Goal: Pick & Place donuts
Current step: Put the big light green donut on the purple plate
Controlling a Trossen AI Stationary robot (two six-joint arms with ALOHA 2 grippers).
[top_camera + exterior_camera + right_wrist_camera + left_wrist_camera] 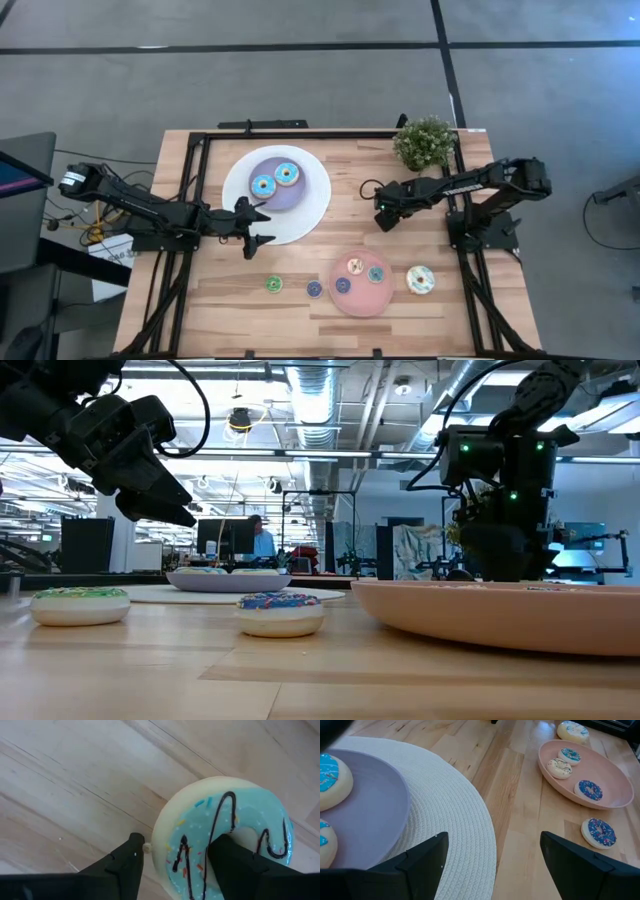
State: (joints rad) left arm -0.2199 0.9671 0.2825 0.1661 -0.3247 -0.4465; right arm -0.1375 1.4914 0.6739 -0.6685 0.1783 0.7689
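Right gripper (382, 214) down on bare wood, right of the round lilac plate (292, 198) and near side of the small green potted plant (425, 143). Fingers (125, 865) closing across one side of a pale-blue-iced ring donut with dark drizzle (190, 830): one dropped through the hole, the other against the outer rim. Sensible hold for a ring, since pinching the wall needs far less spread than spanning the whole donut. Donut flat on the table, not lifted.

Left gripper (492, 840) hovering at the near left edge of the round white woven mat (312, 215) under the lilac plate. Fingers spread wide, nothing between them. Probably parked there to wait, clear of the right arm's path.

Already on the lilac plate: two blue-iced donuts (263, 185), side by side. Probably the spot for the large ones, so likely the destination for this one too.

On the round pink plate (365, 302), near right: three mini donuts (376, 273). Loose on the wood: a green mini donut (274, 284) and a dark-blue mini donut (314, 289) left of the pink plate, and a large cream donut with sprinkles (421, 280) just right of it.

Next move, by judgement: straight lift, then a short carry left to the lilac plate. Risk: a one-sided pinch lets the ring tilt or swing, so worth setting it down away from the two already there.
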